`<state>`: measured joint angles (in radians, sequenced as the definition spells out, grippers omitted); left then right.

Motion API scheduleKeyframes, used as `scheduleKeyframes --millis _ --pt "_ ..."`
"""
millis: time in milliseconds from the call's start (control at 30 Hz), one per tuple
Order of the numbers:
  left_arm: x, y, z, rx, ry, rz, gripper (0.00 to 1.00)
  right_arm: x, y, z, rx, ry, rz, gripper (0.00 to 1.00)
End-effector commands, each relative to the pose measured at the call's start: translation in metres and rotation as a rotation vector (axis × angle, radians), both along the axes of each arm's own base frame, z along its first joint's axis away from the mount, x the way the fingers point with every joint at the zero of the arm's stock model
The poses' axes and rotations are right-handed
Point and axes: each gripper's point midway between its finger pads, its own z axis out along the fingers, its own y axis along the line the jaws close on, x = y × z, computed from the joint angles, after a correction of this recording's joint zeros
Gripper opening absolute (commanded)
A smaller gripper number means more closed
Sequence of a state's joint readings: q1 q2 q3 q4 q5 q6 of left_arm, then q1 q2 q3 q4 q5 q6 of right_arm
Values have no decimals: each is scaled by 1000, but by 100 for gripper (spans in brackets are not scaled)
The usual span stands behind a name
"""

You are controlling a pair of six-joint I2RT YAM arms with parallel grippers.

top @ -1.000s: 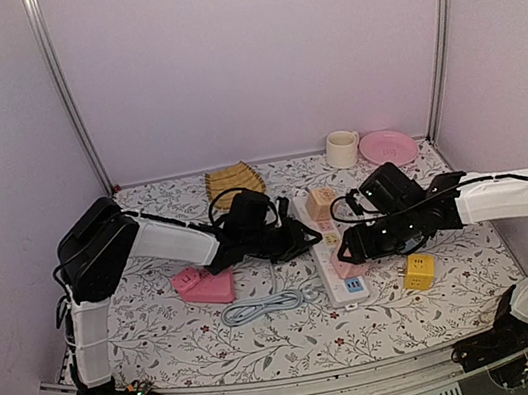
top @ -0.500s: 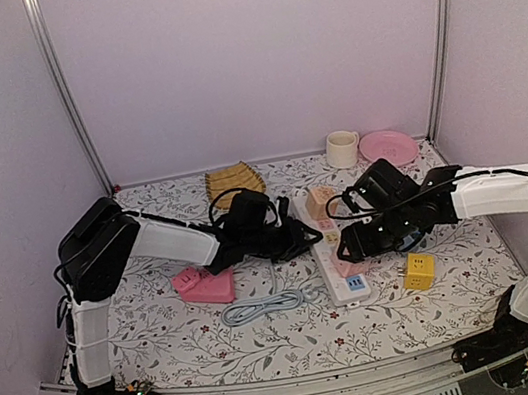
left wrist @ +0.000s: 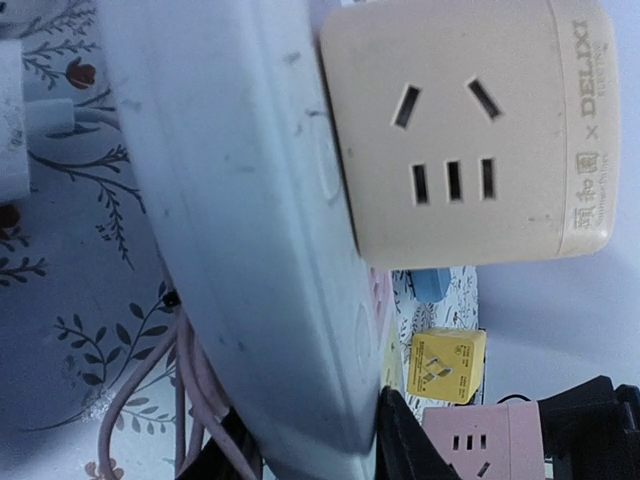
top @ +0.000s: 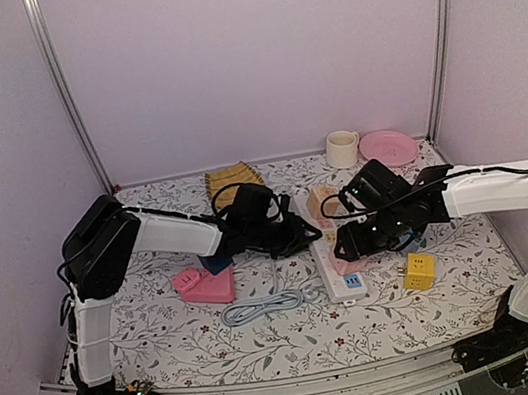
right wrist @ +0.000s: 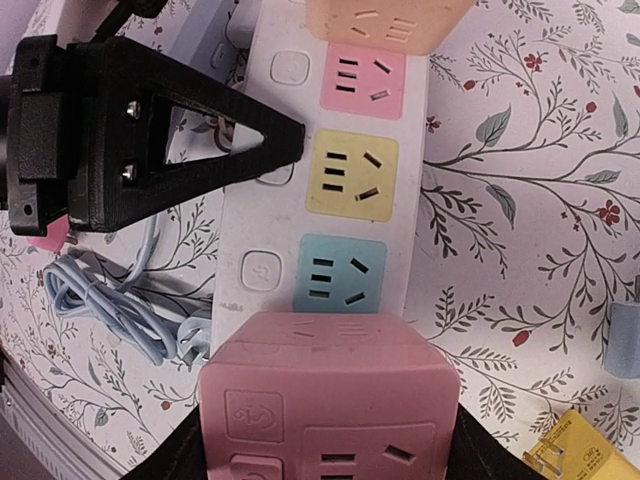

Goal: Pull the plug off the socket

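The right claw (right wrist: 330,450) is closed on the plug (right wrist: 330,400), a pink cube adapter with rounded corners, one finger against each side. The plug sits over the near end of the socket (right wrist: 262,225); whether its prongs are out cannot be told.

Compared with a second ago, the right wrist has hardly moved. The left wrist has shifted a little, uncovering a dark blue item (top: 216,262) to the left of the socket. The socket itself lies where it lay.

The socket lies flat, outlets facing up. Its long axis runs from far to near, with the near end swung slightly to the right. It is a long white strip with pink, yellow and blue outlet panels in a row, each with a small square button on its left.

A peach cube adapter (right wrist: 390,20) sits on the far end of the socket. The left claw (right wrist: 300,135) lays a black fingertip on the socket's left margin beside the yellow panel. It stands partly open.

On the floral counter (top: 268,344), a yellow cube (top: 418,271) sits just right of the socket. A coiled grey-blue cable (top: 262,306) and a pink block (top: 205,285) lie to its left. A cream mug (top: 342,149) and a pink plate (top: 388,147) stand beyond its far end.
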<state>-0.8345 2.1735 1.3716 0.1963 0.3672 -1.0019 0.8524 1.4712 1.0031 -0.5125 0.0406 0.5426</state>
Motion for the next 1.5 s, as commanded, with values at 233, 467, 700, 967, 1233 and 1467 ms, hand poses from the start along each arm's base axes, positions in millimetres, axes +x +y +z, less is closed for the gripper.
scheduleKeyframes --millis 233,467,700,967,1233,1467 --pt "6 40 -74 196 31 -26 0 16 33 77 233 -264 39 4" --pt "4 40 -74 263 -12 -46 0 11 42 86 304 -254 71 4" --pt "-9 46 -92 284 27 -35 0 19 26 111 351 -358 28 4" --pt "-7 57 -98 305 24 -10 0 17 14 101 363 -362 44 4" --pt "-12 50 -97 355 -4 -34 0 21 21 94 336 -319 61 4" --pt "-27 57 -96 328 1 -57 0 39 -5 64 280 -252 -3 4"
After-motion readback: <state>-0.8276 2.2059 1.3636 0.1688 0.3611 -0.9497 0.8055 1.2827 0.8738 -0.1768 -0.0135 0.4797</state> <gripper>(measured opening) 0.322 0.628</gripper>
